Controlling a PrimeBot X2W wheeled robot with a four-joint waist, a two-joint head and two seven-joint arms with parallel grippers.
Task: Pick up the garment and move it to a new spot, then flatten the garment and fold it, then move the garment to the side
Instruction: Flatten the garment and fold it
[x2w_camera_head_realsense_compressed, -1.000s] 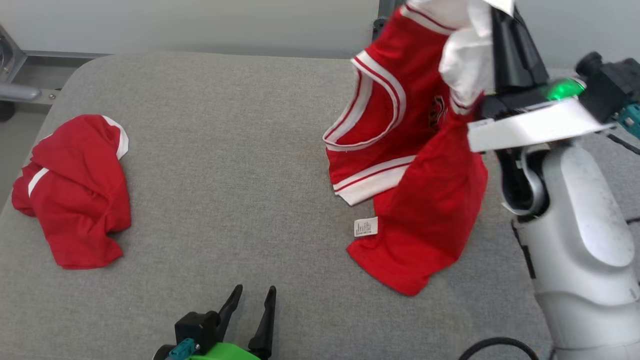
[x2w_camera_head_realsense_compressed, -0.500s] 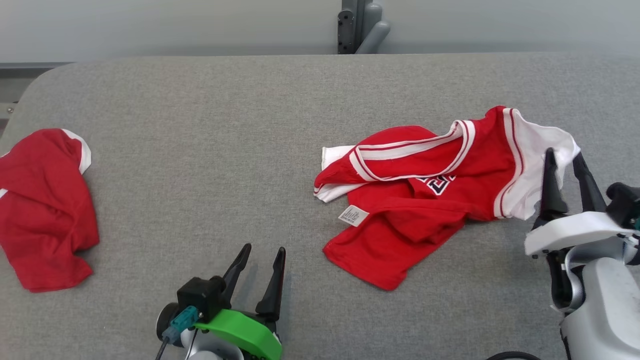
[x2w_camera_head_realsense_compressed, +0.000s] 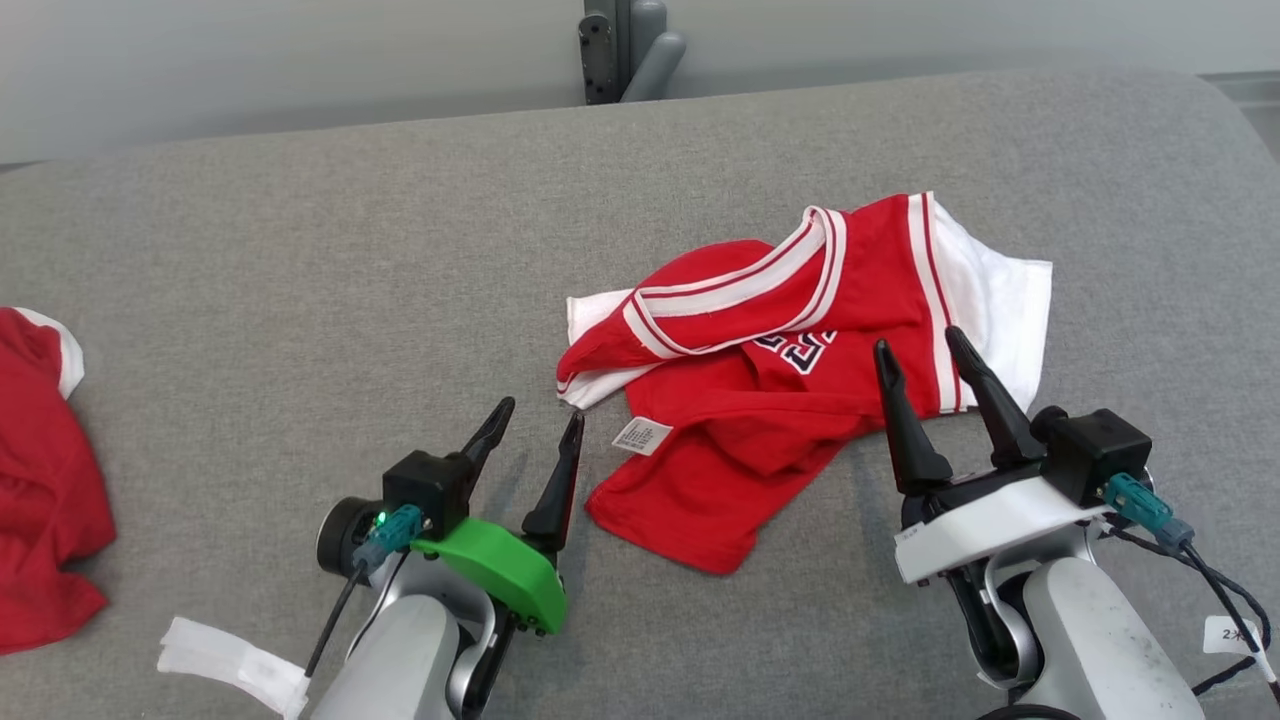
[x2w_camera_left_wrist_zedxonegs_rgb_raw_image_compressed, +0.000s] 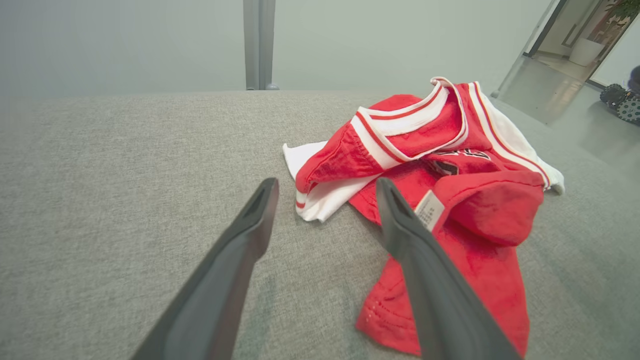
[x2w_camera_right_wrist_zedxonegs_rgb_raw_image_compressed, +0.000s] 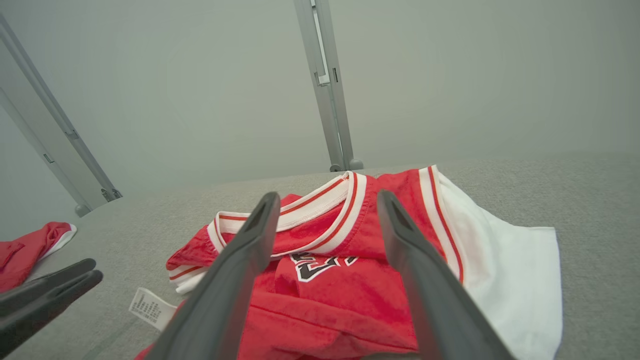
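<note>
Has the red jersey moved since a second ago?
Yes. The red jersey dropped from hanging at the right hand to lying crumpled on the grey table.

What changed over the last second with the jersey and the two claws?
The right claw let go of the red jersey: held aloft a second ago, it now lies crumpled on the grey table, the claw open at its near edge. The head camera also turned. The left claw stayed open and empty; the other red garment stayed put.
</note>
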